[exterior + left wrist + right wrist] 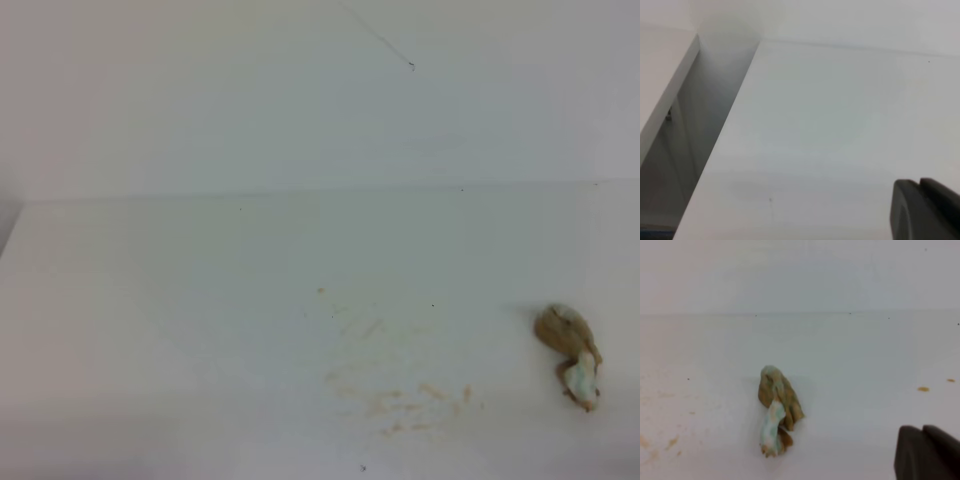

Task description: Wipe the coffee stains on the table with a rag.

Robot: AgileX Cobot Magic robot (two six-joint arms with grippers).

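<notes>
Table [150, 330], wide, white and smooth, fills every view; neither arm shows from the high camera. Each wrist view catches only a dark corner of its own claw at the lower right: the right gripper [927, 452] is closed on nothing, well clear of the cloth, while whether the left gripper [925, 210] is open or closed cannot be told. Coffee stains [400, 395] survive as faint tan smears near the table's front middle. The rag [572, 355] lies crumpled to their right, elongated, its long axis running front to back, tan-brown with a whitish, pale-green end nearest the front.
</notes>
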